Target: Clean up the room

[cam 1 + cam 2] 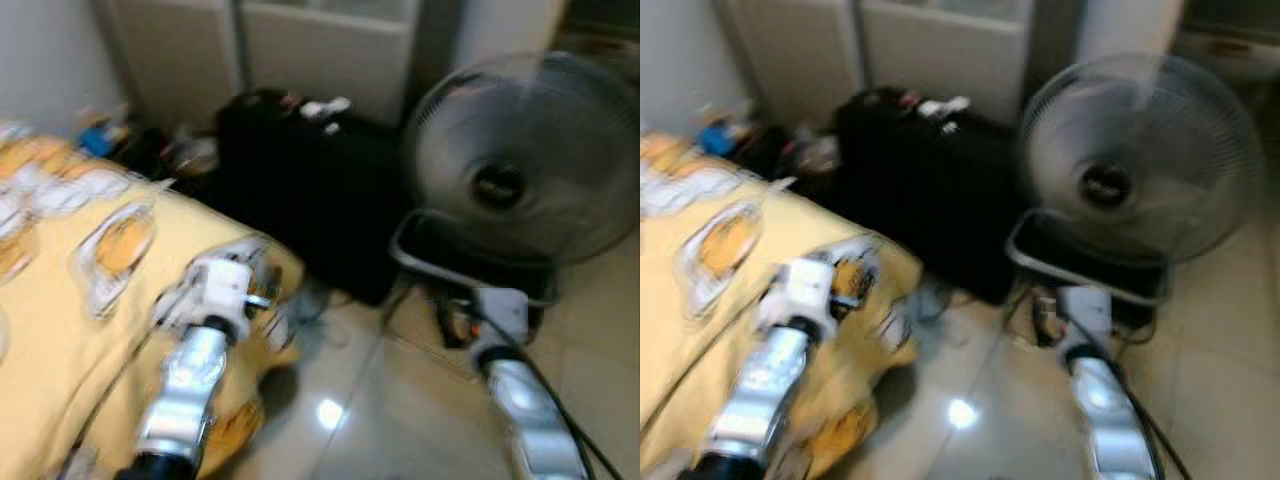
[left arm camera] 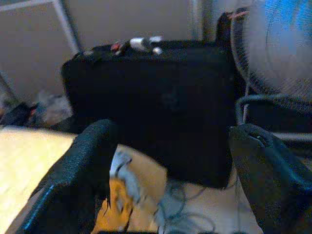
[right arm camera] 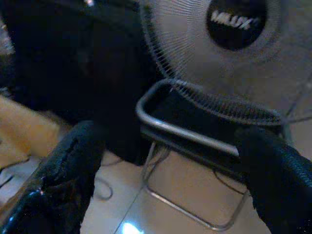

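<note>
Blurred view, yellow bedspread edge lower left, black suitcase centre, fan right, bare tile floor between, left pincer and right pincer both spread open, holding nothing.

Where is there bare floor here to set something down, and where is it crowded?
Bare tile lies between the yellow bedspread and the fan. Crowded: cables at the black suitcase, and clutter in the corner behind the bed.

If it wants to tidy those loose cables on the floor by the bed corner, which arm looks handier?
Probably the left: the left gripper hangs open at the bed corner, just above the cables. The right gripper faces the fan.
</note>
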Available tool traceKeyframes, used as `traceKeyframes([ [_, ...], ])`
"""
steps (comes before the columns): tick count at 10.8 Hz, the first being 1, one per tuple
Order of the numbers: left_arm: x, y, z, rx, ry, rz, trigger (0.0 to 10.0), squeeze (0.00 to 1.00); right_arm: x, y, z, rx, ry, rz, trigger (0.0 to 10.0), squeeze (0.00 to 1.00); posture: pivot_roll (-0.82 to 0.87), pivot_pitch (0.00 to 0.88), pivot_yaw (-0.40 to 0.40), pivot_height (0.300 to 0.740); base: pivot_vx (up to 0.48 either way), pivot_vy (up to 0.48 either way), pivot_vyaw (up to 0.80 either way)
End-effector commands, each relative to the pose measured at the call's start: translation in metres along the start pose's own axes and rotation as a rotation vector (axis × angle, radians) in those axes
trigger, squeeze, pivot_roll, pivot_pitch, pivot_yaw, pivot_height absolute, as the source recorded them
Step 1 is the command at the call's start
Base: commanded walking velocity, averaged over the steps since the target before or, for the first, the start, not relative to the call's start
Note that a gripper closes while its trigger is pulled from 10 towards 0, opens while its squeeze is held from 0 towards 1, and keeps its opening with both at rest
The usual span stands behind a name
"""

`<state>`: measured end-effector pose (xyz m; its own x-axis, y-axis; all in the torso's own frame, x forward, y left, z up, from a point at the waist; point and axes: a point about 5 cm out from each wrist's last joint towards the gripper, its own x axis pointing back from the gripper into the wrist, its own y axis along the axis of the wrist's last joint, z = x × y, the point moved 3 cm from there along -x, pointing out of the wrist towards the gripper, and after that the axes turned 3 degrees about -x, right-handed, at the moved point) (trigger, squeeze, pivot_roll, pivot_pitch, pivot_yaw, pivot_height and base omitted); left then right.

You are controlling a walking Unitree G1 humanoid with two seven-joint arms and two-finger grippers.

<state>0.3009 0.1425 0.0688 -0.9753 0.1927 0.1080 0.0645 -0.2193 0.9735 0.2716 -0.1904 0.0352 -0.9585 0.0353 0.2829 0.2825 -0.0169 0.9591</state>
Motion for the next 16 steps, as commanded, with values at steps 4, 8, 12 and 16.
traceKeyframes([
  [4,-0.001,-0.001,0.01,-0.014,0.027,0.007,10.0,0.04,-0.003,-0.003,0.008,0.004,0.037,0.021,10.0,0.0,-0.04,0.0,0.006,0.74,0.412,0.0,-0.76],
  [8,-0.001,-0.007,0.01,-0.004,0.009,0.025,10.0,0.04,0.0,-0.007,0.012,-0.01,0.055,0.03,10.0,0.0,-0.06,0.0,0.051,0.74,0.412,0.0,-0.19],
  [12,0.006,-0.026,0.007,-0.024,-0.027,0.086,10.0,0.03,0.011,-0.04,0.016,-0.037,0.075,0.157,10.0,0.0,-0.06,0.0,0.054,0.74,0.38,0.0,-0.35],
  [16,0.031,-0.106,-0.004,-0.002,-0.095,0.419,10.0,0.03,0.025,-0.119,0.013,-0.171,0.07,0.499,10.0,0.0,-0.02,0.006,0.04,0.74,0.062,0.0,0.0],
])
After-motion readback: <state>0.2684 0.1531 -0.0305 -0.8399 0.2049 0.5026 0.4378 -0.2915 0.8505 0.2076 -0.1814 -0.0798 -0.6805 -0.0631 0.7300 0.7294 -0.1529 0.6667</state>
